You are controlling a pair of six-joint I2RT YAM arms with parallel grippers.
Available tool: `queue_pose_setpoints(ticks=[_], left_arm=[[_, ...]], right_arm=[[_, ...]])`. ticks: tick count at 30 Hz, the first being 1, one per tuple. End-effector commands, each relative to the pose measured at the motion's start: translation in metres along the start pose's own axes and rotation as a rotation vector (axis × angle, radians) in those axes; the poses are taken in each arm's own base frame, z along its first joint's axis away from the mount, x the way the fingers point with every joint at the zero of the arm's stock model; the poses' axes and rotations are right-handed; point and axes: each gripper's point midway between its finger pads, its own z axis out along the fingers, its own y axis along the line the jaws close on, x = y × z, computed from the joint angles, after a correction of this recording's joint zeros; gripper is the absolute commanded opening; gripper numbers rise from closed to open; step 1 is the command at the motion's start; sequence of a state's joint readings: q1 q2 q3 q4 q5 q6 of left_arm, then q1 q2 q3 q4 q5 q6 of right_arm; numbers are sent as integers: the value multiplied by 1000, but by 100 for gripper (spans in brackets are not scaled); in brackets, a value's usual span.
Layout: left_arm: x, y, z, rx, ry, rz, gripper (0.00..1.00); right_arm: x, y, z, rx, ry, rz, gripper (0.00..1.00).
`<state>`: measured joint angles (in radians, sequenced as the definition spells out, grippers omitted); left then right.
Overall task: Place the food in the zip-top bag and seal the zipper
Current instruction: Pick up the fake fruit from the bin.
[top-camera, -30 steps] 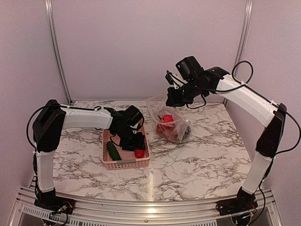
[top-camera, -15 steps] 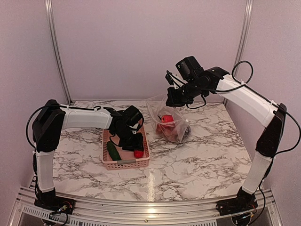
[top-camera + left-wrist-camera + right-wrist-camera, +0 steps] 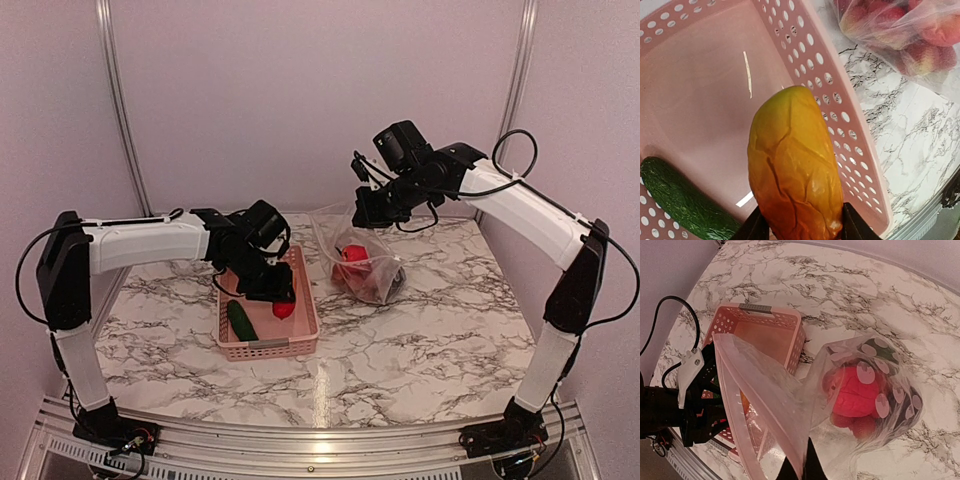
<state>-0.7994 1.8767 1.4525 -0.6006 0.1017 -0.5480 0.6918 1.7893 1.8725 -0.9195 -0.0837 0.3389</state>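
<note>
- Left gripper (image 3: 279,297): we find its jaws drawn in against the two sides of an orange-red fruit (image 3: 792,170), gripping its lower end. The fruit is held over the inside of the pink basket (image 3: 303,346).
- Dark green cucumber (image 3: 680,200): it lies on the basket floor, near the fruit but apart from it.
- Right gripper (image 3: 362,212): raised over the far side of the marble table (image 3: 430,340), jaws pinched tight on the mouth edge of the zip-top bag (image 3: 372,262) (only the fingertips show in the wrist view).
- The bag hangs from that grip, its bottom on the table just right of the basket, its mouth gaping.
- Red food (image 3: 855,395): we see it gathered in the bag's bottom.
</note>
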Motion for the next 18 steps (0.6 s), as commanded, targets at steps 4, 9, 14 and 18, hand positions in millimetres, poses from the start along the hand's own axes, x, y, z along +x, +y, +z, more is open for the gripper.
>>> queue_pose_setpoints(ticks=[4,9,14,18], left_arm=[[-52,-28,-69,66,-208,66,33],[-84,-52,-111,158,-387,79,30],[-104,-91,-158,355,-580,142,29],[-117,-120,-196,521,-763,183,28]], right_arm=[[-15,8,-6,-23,-35,-14,0],[-18,10,-6,-27,-35,-18,0],[-21,12,-8,-30,-40,-19,0],[-26,14,-11,-36,-50,-17,0]])
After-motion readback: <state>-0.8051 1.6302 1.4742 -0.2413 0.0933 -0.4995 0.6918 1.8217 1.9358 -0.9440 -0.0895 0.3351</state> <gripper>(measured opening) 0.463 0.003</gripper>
